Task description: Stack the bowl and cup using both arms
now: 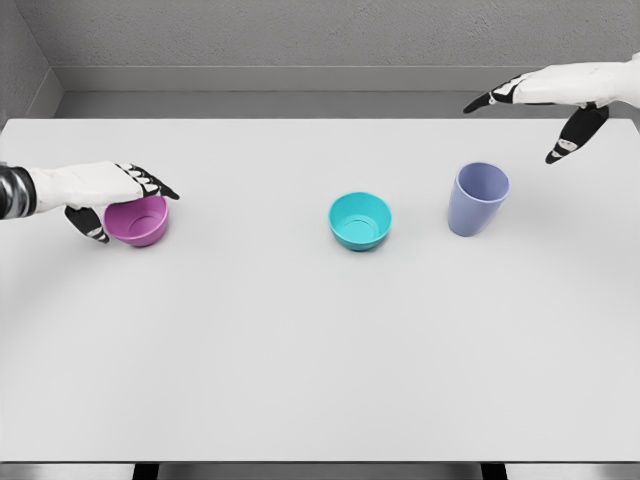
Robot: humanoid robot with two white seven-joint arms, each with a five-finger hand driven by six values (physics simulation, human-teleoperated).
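Wide bare table (300, 360) separates purple bowl (140, 222), teal bowl (360, 220) and cup (477, 198).

Simulated test space: bare white table (300, 380), plain grey walls (300, 35).

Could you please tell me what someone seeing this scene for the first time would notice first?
Three bright vessels stand in a loose row on the white table: a purple bowl at the left, a teal bowl in the middle and a lavender cup to its right. The left hand is at the purple bowl, fingers over its rim, while the right hand hovers open above the table's far right, beyond the cup.
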